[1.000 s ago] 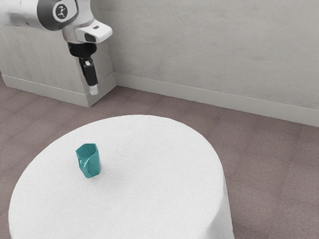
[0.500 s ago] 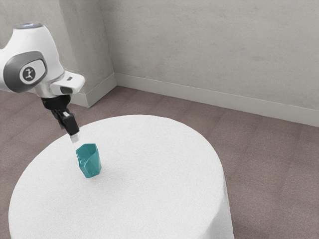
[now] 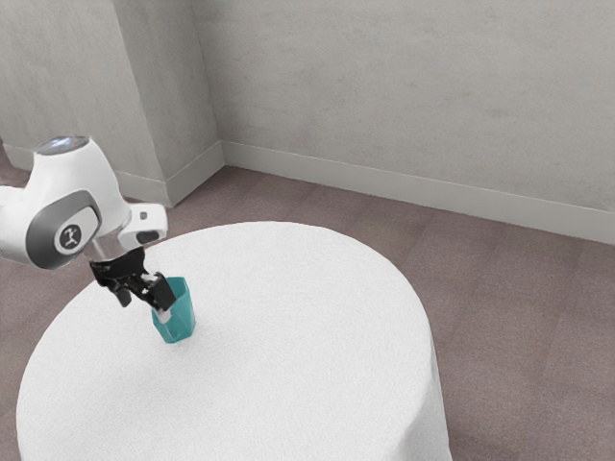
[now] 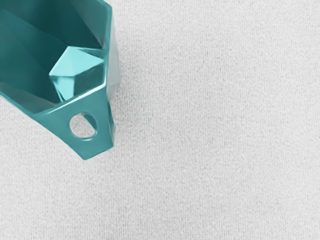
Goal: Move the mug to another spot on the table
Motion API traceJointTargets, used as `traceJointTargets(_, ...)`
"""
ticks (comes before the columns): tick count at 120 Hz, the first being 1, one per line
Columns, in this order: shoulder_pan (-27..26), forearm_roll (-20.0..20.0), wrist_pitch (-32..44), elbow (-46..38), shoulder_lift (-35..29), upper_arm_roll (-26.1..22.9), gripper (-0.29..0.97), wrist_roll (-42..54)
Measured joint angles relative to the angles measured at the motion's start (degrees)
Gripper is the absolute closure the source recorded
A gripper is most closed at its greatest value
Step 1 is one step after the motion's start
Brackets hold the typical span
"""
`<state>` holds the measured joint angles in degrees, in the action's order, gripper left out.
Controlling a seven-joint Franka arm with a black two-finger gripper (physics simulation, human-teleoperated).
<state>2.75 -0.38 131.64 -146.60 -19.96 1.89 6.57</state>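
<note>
One teal, faceted mug [image 3: 179,325] is standing upright on the round white table [image 3: 307,327], toward the exterior view's left part of the tabletop and well in from the edge. The white arm [image 3: 67,216] is coming in from the exterior view's left. Its black gripper [image 3: 159,303] is slanting down toward the exterior view's right, with its tip lying at the mug's rim on the side nearest the arm. Whether that tip is inside the cup or only in front of it is not showing clearly (the dark hand is covering that part of the rim), and I cannot tell whether the gripper is spread or pressed together.

From the wrist camera the mug is sitting just under the hand, seen from above. Its open mouth is showing angular inner facets, with a paler one at the bottom. Its handle [image 4: 89,131], a thick lug with a small round hole, is jutting out over the white, finely grained cloth [image 4: 225,130]. Behind the table, a brownish floor [image 3: 519,288] is meeting a pale grey wall [image 3: 404,86] along a light baseboard [image 3: 413,187].
</note>
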Motion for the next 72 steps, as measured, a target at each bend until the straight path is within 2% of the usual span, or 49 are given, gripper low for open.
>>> traceJointTargets(16, 1.38, -0.25, 7.2, -0.52, 4.42, 0.38, 0.0, -5.16)
traceJointTargets(48, 2.81, -0.84, 15.24, -0.81, 10.23, 0.48, 0.0, -15.24)
traceJointTargets(72, 3.29, -0.98, 18.97, -0.57, 14.25, 0.48, 0.18, -20.69)
